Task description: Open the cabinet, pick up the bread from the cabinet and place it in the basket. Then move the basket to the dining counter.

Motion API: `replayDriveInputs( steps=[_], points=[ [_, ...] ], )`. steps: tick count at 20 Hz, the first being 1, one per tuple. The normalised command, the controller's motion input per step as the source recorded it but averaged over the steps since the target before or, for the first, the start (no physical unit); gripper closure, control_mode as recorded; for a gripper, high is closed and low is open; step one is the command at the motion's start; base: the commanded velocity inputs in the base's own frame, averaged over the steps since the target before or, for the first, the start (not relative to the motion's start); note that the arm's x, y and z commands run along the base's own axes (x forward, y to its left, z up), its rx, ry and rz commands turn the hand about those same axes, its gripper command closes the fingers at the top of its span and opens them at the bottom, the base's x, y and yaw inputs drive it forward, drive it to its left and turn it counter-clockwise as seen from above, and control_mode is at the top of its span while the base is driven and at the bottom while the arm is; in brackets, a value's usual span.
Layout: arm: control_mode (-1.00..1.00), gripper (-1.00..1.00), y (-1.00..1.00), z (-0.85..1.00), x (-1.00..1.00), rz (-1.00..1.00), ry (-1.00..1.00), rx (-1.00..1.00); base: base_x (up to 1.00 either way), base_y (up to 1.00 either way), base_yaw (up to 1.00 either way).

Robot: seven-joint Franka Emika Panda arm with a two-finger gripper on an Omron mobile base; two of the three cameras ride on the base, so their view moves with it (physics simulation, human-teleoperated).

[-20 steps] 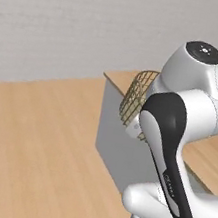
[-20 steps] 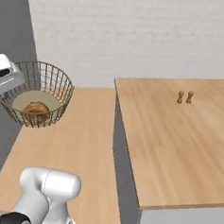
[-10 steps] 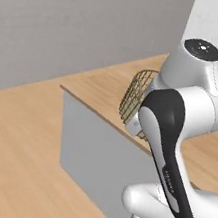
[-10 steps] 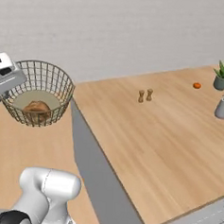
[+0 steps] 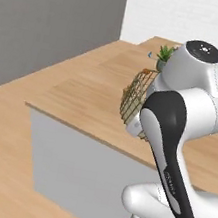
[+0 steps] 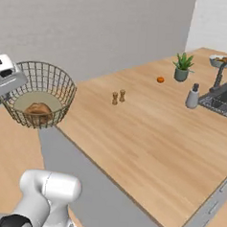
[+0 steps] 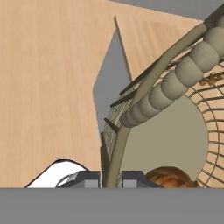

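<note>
We had swung round with the base, so the long light-wood-topped dining counter (image 6: 147,132) with its sink now lay beside us; delivery looked close. Our pincer (image 7: 111,177) was clamped on the wall of the round golden-tan open-weave wire basket (image 6: 38,100), held aloft just short of the counter's near corner. Inside the basket, just beyond our fingertips, lay the brown bread loaf (image 6: 38,111) on its beige base.

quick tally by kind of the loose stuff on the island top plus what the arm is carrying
basket: 1, gripped at its rim
bread: 1, inside the basket
small shakers: 2
potted plant: 1
orange fruit: 1
soap bottle: 1
bowl: 1
total: at least 8
</note>
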Motion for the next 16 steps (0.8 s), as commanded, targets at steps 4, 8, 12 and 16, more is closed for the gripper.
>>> replayDriveInputs(
  steps=[4,8,12,16],
  points=[
    [1.0,1.0,0.0,0.0,0.0,0.0,0.0,0.0,0.22,0.89,-0.48],
    [1.0,1.0,0.0,0.0,0.0,0.0,0.0,0.0,0.2,0.94,-0.49],
    [1.0,1.0,0.0,0.0,0.0,0.0,0.0,0.0,0.2,0.88,-0.49],
    [1.0,1.0,0.0,0.0,0.0,0.0,0.0,0.0,0.13,0.95,-0.48]
  ],
)
